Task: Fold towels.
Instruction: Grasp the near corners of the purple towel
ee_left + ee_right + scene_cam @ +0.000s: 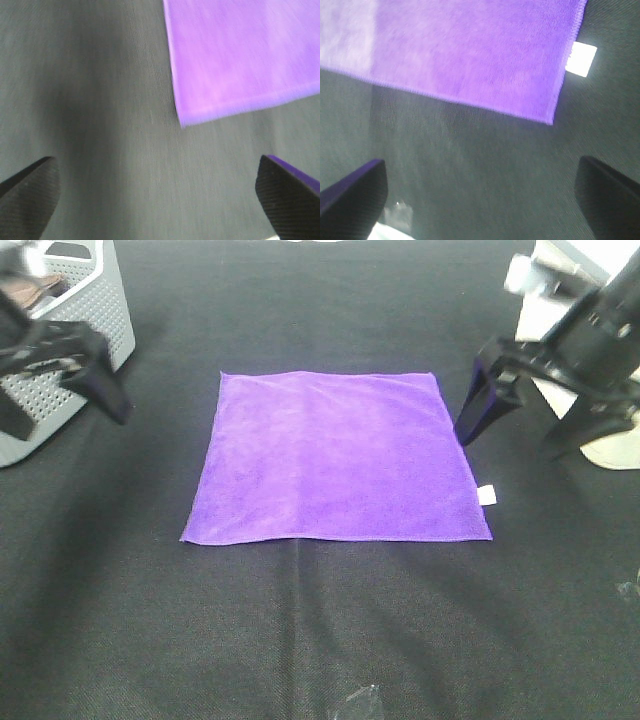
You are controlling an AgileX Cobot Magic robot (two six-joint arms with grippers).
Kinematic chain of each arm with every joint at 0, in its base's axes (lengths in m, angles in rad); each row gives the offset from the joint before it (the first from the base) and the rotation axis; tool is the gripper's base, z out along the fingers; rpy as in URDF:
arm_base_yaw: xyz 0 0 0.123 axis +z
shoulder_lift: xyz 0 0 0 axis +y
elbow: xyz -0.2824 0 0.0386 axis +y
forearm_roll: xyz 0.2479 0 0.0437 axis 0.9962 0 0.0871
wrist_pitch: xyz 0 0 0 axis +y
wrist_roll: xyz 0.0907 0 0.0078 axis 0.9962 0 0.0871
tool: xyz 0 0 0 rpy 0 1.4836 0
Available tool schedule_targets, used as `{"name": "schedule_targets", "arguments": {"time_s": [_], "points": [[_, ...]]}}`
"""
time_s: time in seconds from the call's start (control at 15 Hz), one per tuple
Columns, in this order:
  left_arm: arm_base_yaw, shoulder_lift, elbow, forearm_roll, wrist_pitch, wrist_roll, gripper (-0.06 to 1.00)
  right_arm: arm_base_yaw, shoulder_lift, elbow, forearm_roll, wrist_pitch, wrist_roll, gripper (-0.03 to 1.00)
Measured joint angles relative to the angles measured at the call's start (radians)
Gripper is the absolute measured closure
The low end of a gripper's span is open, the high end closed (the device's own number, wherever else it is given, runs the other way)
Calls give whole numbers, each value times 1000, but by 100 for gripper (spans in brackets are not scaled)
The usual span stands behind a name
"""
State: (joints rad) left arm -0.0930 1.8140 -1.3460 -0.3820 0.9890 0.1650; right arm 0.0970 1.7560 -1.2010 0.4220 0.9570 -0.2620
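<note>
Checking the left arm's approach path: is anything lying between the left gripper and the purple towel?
Nothing. In the left wrist view only bare black tabletop separates the open left gripper from the towel; the exterior high view agrees.

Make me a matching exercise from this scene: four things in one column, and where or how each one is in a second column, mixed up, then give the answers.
Column one:
1. purple towel
2. white tag
3. grey perforated basket
4. right pincer

Column two:
A. at the far left of the table
B. open, beside the towel's right edge
C. spread flat and unfolded, mid-table
D. on the towel's right edge, near its front corner

Pairs: 1-C, 2-D, 3-A, 4-B.
</note>
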Motion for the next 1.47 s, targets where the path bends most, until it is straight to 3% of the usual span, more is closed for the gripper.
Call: {"name": "schedule_targets", "arguments": {"time_s": [0.27, 0.4, 0.87, 1.47], "points": [[0, 215, -55, -150, 25, 123, -4, -177, 125, -1, 276, -18, -277, 3], [0, 261, -55, -199, -11, 172, -4, -184, 166, -1, 283, -22, -323, 4], [0, 291, -60, -280, -39, 188, -4, -184, 188, -7, 268, -8, -324, 4], [0, 385, -62, -307, -100, 270, -4, -198, 390, -82, 265, -52, -350, 6]]}}
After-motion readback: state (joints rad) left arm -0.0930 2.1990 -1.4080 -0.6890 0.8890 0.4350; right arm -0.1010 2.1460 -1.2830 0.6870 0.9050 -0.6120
